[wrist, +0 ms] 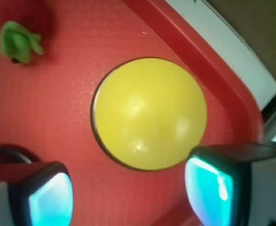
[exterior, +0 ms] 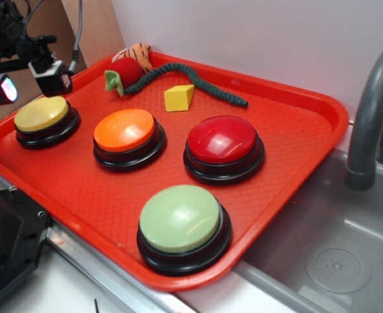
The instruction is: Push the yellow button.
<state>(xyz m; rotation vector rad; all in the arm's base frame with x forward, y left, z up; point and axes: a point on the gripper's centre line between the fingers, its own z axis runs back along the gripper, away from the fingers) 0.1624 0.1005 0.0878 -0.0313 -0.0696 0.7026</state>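
The yellow button [exterior: 42, 113] sits on its black base at the far left of the red tray [exterior: 308, 150]. In the wrist view the yellow button [wrist: 149, 113] fills the middle. My gripper [exterior: 29, 83] hangs open just above it, apart from the dome. Its two fingers [wrist: 48, 195] stand wide with the dome below them; the gripper [wrist: 128, 195] holds nothing.
On the same tray stand an orange button [exterior: 124, 130], a red button [exterior: 222, 140] and a pale green button [exterior: 180, 218]. A yellow wedge block [exterior: 179, 97], a dark rope [exterior: 191, 79] and a strawberry toy [exterior: 124, 72] lie at the back. A grey sink [exterior: 335, 254] and faucet [exterior: 370, 111] are at right.
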